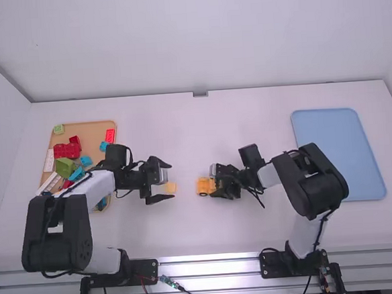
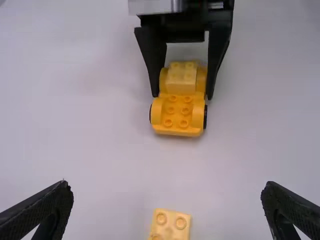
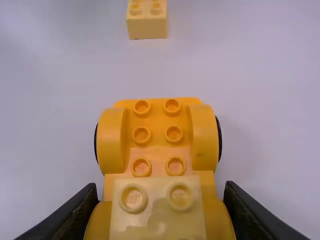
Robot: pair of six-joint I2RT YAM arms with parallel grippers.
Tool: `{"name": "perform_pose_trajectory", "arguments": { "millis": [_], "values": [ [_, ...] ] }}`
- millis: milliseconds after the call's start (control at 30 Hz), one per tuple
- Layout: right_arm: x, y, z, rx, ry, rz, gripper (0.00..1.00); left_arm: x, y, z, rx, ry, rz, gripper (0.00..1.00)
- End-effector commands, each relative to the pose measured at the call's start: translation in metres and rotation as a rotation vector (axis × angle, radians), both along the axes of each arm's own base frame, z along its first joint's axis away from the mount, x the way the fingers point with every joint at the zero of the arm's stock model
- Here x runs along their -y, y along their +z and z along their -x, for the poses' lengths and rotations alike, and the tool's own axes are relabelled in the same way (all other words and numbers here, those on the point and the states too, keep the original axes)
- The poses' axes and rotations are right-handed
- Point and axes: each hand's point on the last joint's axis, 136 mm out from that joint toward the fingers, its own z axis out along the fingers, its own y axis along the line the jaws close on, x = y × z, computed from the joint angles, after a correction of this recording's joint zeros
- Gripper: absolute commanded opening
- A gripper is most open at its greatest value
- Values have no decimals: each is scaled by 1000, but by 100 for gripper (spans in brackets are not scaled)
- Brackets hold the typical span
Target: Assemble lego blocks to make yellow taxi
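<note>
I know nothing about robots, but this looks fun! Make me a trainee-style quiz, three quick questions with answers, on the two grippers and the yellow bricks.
1. Short answer: Are the fingers of the left gripper spread apart or pinched together?

2. True or false: The right gripper has the yellow car base between its fingers.

3. Multiple choice: Where does the loose pale yellow block lie?
A) In the blue tray
B) On the white table, between the car base and the left arm
C) On top of the car base

Key: 1. Spread apart; 2. True; 3. B
</note>
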Motion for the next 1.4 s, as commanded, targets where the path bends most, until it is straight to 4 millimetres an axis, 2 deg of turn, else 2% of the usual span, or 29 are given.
{"name": "perform_pose_trajectory", "arguments": {
  "millis": [0, 133, 167, 200, 300, 333, 367, 433, 733, 867, 1033, 1133, 1367],
  "values": [
    [6, -3, 0, 4, 18, 23, 43, 8, -9, 5, -37, -24, 23, 99],
    [4, -2, 2, 15, 44, 24, 46, 10, -18, 2, -42, -30, 20, 99],
    [3, -2, 2, 16, 47, 24, 52, 10, -20, 1, -46, -27, 18, 99],
    [1, -2, 4, 19, 55, 25, 64, 7, -24, -1, -45, -20, 0, 99],
    [-1, -3, 4, 22, 61, 34, 90, 0, -42, -4, -60, 2, -74, 99],
    [-1, -3, 4, 19, 58, 32, 93, -1, -45, -5, -62, 4, -83, 98],
    [-1, -2, 3, 14, 52, 30, 94, -2, -49, -5, -69, 4, -87, 96],
    [-1, -2, 2, 16, 48, 28, 96, -3, -57, -6, -76, 5, -99, 82],
    [4, -2, -1, 8, 28, 29, 100, -7, -78, -11, -115, 13, -133, 80],
    [9, -3, -4, -20, -9, 29, 100, -9, -84, -13, -115, 21, -147, 75],
    [14, -3, -8, -24, -30, 29, 100, -9, -86, -12, -119, 18, -148, 56],
    [14, -2, -8, -25, -30, 25, 100, -9, -86, -13, -118, 18, -145, 54],
    [14, -2, -8, -28, -30, 27, 100, -9, -86, -13, -114, 18, -145, 40]
  ]
}}
